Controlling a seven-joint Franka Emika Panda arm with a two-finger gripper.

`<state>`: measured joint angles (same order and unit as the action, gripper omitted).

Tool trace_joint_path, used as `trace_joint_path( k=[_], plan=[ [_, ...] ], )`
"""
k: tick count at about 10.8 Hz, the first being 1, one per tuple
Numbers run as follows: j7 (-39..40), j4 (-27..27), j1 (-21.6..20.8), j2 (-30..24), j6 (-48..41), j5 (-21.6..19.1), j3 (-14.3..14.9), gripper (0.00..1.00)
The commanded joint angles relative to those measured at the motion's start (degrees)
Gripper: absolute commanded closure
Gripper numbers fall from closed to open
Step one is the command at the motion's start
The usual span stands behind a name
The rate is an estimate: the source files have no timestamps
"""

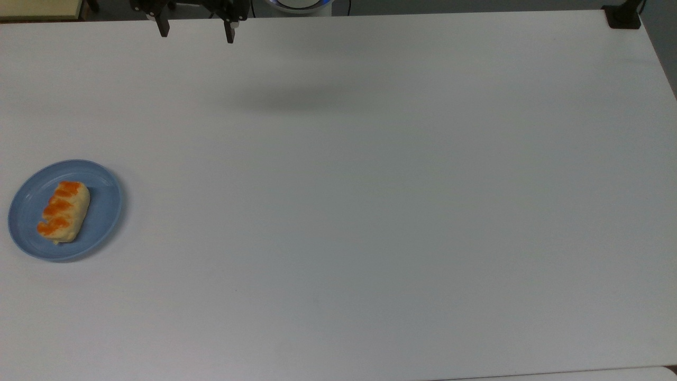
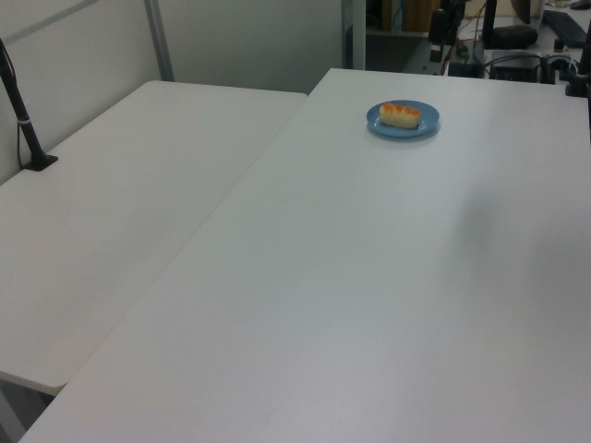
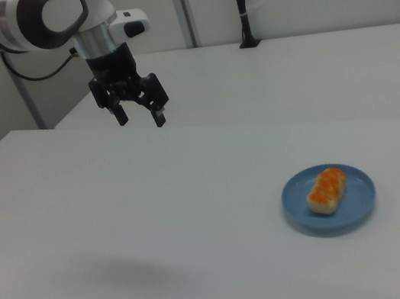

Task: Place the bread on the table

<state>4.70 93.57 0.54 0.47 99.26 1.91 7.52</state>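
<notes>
the small oblong pale-yellow bread roll with orange glazed patches point(image 1: 63, 211) lies on the round blue plate point(image 1: 103, 198), near the top view's left edge of the big white flat table point(image 1: 370, 211). the black two-finger gripper point(image 1: 194, 32) hangs well apart from it, up by the table's far edge in the top view, its fingers spread wide with nothing between them. in the right view the gripper point(image 3: 140, 117) hovers high above the tabletop, the bread point(image 3: 326, 190) far off toward the right view's right. the roll looks light and soft, so i'd guess it dents under a hard squeeze, and the glaze may be a bit slick. best hold, to my eye, is across its short width at the middle, pinching the plain sides gently.
</notes>
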Motion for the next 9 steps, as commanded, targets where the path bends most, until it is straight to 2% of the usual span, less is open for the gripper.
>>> trace_joint_path(
  k=[1, 2, 4, 7, 9],
  plan=[
    [4.9, -0.7, 4.7, 0.4, 0.9, 0.9, -0.4, 0.0],
    [7.4, -0.7, 6.6, 1.4, 2.3, 1.1, -0.4, 0.0],
    [10.1, -0.6, 8.7, 4.6, 9.5, 4.8, -0.4, 0.0],
    [9.3, -0.7, 15.8, 13.2, 25.3, 4.2, -0.5, 0.0],
    [8.7, -0.7, 17.2, 17.3, 31.6, 4.2, -0.5, 0.0]
  ],
)
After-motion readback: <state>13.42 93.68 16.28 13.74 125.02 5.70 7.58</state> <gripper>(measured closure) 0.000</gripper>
